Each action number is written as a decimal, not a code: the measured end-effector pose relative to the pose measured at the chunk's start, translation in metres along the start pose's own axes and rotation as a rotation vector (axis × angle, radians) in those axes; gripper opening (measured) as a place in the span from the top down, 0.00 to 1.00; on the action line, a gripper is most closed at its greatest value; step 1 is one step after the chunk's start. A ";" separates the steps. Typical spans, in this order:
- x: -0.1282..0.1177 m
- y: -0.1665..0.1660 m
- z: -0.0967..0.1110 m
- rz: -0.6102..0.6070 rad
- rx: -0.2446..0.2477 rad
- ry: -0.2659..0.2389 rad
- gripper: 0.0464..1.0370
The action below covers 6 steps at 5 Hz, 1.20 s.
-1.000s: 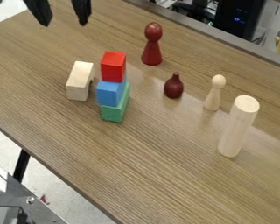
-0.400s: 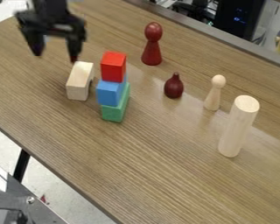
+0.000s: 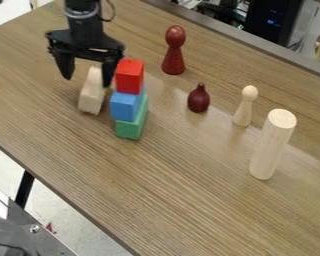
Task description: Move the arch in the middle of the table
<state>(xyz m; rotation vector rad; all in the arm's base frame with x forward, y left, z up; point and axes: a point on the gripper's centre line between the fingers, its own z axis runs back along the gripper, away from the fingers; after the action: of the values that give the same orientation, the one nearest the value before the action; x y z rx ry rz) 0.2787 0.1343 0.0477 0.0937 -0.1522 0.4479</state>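
Observation:
The black gripper [image 3: 87,80] hangs over the back left part of the table, its two fingers spread wide and open. Between and just below them is the pale wooden arch [image 3: 92,94], its far end partly covered by the gripper. The right finger comes down in the narrow space between the arch and the block stack; whether it touches either I cannot tell. The brown wooden table [image 3: 183,185] carries everything.
Right of the arch stands a stack: red cube [image 3: 130,76] on a blue block [image 3: 126,105] on a green block [image 3: 131,128]. Farther right are a dark red peg figure [image 3: 174,52], a small maroon bottle shape [image 3: 199,99], a pale peg figure [image 3: 245,107] and a tall pale cylinder [image 3: 272,145].
From the upper left edge the gripper has come down and to the right, over the arch. The arch looks slightly shifted or turned; the other objects have stayed put.

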 end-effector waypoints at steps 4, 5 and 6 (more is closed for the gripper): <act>0.006 -0.004 -0.014 0.033 0.014 0.026 0.36; 0.012 -0.002 -0.017 0.039 0.026 0.017 0.48; 0.019 0.000 -0.018 0.044 0.035 0.006 0.48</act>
<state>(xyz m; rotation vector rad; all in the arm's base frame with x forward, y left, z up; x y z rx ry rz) 0.2984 0.1449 0.0328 0.1232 -0.1405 0.4949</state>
